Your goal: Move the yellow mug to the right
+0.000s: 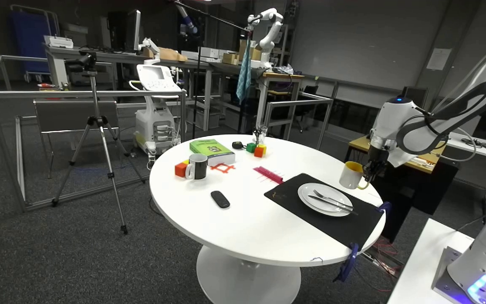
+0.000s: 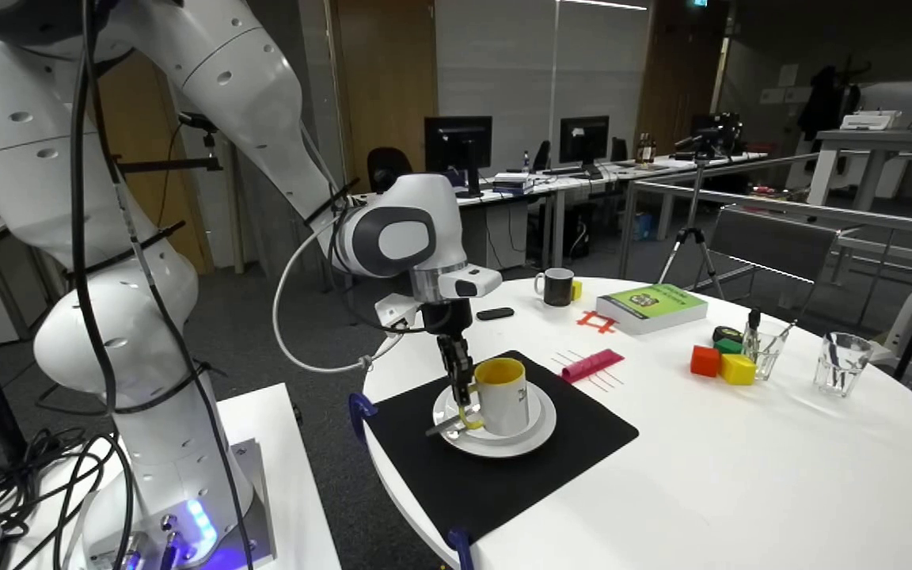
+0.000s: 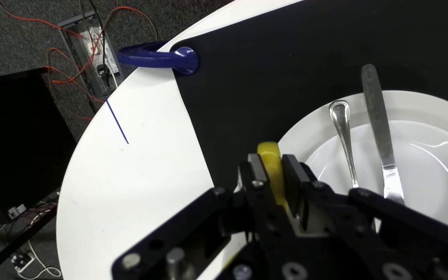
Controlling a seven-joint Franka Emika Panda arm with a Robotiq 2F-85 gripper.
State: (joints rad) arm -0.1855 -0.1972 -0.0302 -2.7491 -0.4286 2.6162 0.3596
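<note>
Item 1: black jointed gripper (image 3: 273, 163), clamped on the yellow curved handle (image 3: 271, 153) of item 2. Likely fault: the handle alone carries the load, so a brisk turn could make the body swing, twist or slip.

Item 2: white cylindrical mug with yellow inside (image 2: 503, 404), judged held aloft; whether above item 4 or just beside it cannot be told. Likely fault: no goal spot is marked, so "right" may be taken from the wrong side.

Bearings, items 3 to 6: wrist view, from the gripper, twelve at top.

Item 3: silver metal fork (image 3: 344, 136) and silver metal knife (image 3: 381, 132), two o'clock. Likely fault: a low carry could drag them.

Item 4: white round plate (image 3: 441, 182), three o'clock. Likely fault: early release might land the base on its rim and tip the mug.

Item 5: blue plastic clamp (image 3: 161, 60) on the black rectangular mat (image 3: 286, 58), between ten and eleven. Likely fault: low travel there could snag.

Item 6: white round tabletop (image 3: 138, 163), edge at nine. Likely fault: overtravel, then release, would lose the mug over it.

Item 7: magenta roll (image 2: 592, 365), two o'clock from the mug in an exterior view. Likely fault: a base set on it would rock.

Item 8: clear glass tumbler (image 2: 842, 364), same view, three o'clock, well apart. Likely fault: an overlong sweep might topple it.
</note>
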